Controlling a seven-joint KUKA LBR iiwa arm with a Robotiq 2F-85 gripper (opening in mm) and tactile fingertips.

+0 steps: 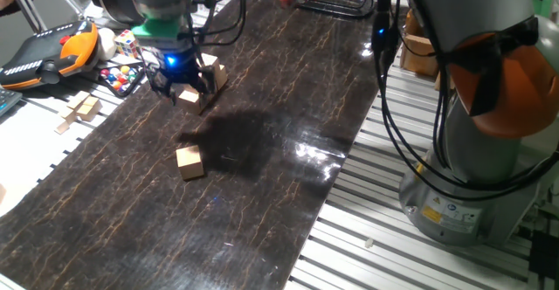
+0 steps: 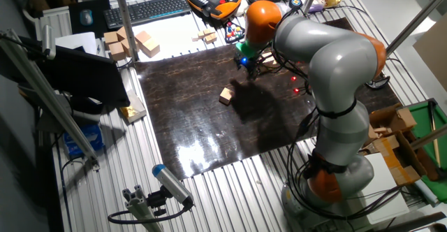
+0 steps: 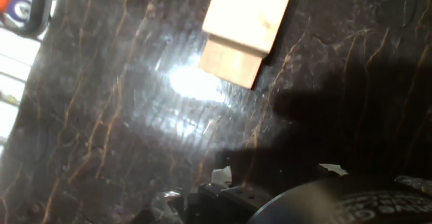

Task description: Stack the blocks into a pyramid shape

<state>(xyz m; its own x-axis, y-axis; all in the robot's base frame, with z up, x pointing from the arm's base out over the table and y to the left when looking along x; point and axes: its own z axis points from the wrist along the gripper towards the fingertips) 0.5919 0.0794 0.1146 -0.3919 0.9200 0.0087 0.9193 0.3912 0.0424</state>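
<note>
My gripper point(image 1: 182, 89) hovers low over the far left of the dark mat, its fingers spread apart with nothing between them. A tan block point(image 1: 189, 96) lies on the mat just under and behind the fingers, and more blocks point(image 1: 213, 70) sit grouped right behind it. In the hand view these blocks point(image 3: 244, 28) show at the top edge, beyond the fingers. One loose block point(image 1: 189, 162) lies alone nearer the mat's middle; it also shows in the other fixed view point(image 2: 225, 96), left of the gripper point(image 2: 248, 63).
Paler flat wooden pieces point(image 1: 83, 108) lie off the mat's left edge. A multicoloured puzzle cube point(image 1: 127, 41), a box of coloured balls point(image 1: 122, 78) and an orange-black pendant point(image 1: 52, 54) sit behind. The robot base point(image 1: 472, 176) stands to the right.
</note>
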